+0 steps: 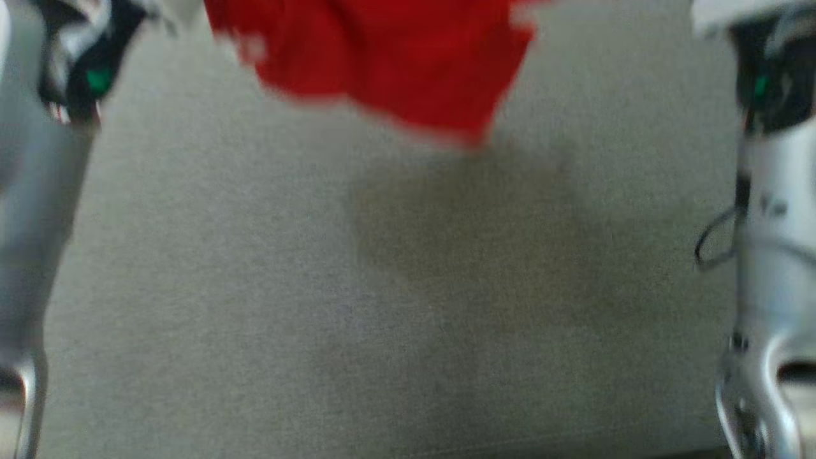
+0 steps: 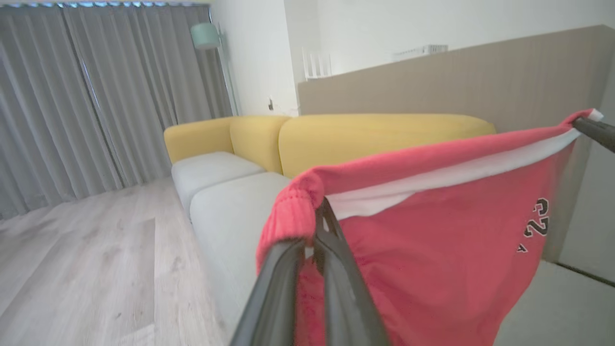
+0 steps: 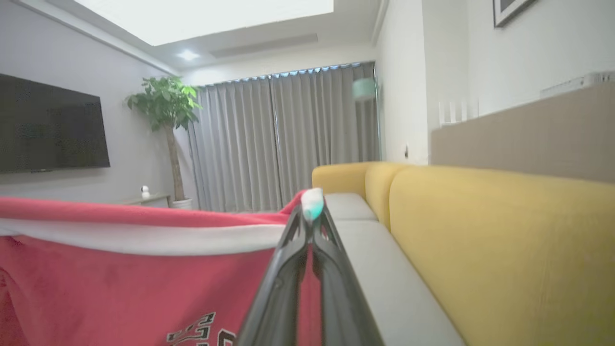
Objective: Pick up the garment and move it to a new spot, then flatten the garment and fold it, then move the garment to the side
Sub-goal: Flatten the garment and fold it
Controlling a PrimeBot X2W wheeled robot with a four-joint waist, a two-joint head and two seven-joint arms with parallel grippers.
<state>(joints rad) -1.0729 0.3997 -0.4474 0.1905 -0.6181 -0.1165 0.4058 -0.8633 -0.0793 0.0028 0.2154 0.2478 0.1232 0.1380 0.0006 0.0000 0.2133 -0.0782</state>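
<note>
The garment [image 2: 432, 250] is red with a white band and black lettering. It hangs stretched between both grippers, high above the grey seat. My left gripper [image 2: 314, 216] is shut on its ribbed red edge. At the garment's other corner my right gripper [image 3: 311, 218] is shut on a red-and-white end. The right gripper's dark finger [image 2: 593, 130] also shows at that corner in the left wrist view. In the blurred head view the garment's lower part [image 1: 395, 57] hangs at the top centre, casting a shadow on the grey cushion [image 1: 319, 319], with pale forearms at both sides.
A sofa with yellow back [image 3: 504, 230] and grey seat cushions [image 2: 226, 211] runs along a beige panel wall. Wooden floor [image 2: 86, 269] lies beside it. Grey curtains [image 3: 278, 139], a potted tree [image 3: 166, 105] and a dark TV [image 3: 48, 125] stand across the room.
</note>
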